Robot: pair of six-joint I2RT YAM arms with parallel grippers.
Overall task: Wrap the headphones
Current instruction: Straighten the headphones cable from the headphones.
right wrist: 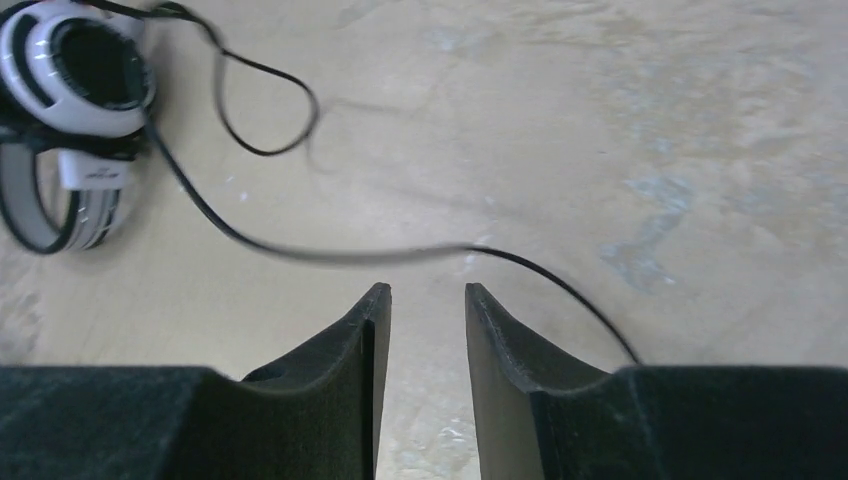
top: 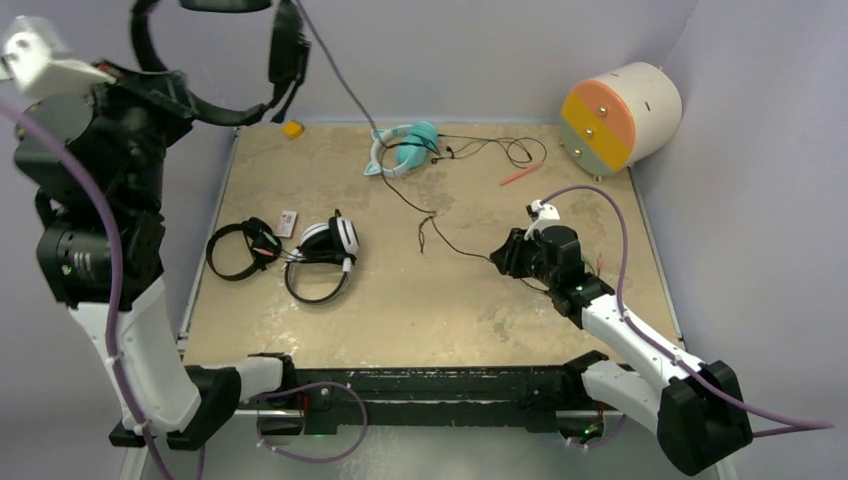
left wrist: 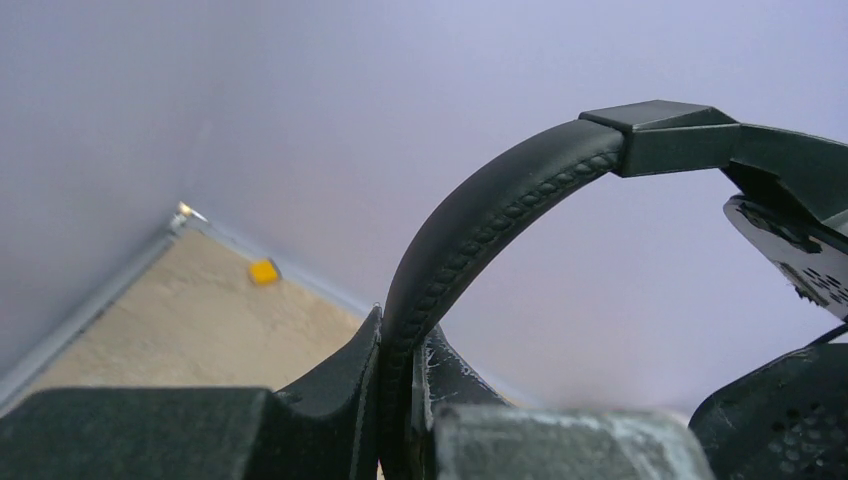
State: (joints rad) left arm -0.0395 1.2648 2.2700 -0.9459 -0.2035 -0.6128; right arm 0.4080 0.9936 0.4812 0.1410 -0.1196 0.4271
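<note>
My left gripper (top: 190, 98) is raised high at the back left, shut on the padded headband of the all-black headphones (top: 285, 55). In the left wrist view that headband (left wrist: 480, 220) is pinched between the fingers of the left gripper (left wrist: 410, 350). Its thin black cable (top: 405, 195) trails down to the table and ends near my right gripper (top: 497, 258). The right gripper (right wrist: 427, 292) stands open low over the table, and the cable (right wrist: 330, 256) crosses just beyond its fingertips. White-and-black headphones (top: 325, 250), black-and-red headphones (top: 240, 248) and teal cat-ear headphones (top: 405, 150) lie on the table.
A thin red stick (top: 520, 175) lies at the back right beside the teal set's loose cable (top: 500, 148). A cream cylinder with orange and green lid (top: 620, 115) rests in the back right corner. A small yellow piece (top: 292, 128) sits at the back wall.
</note>
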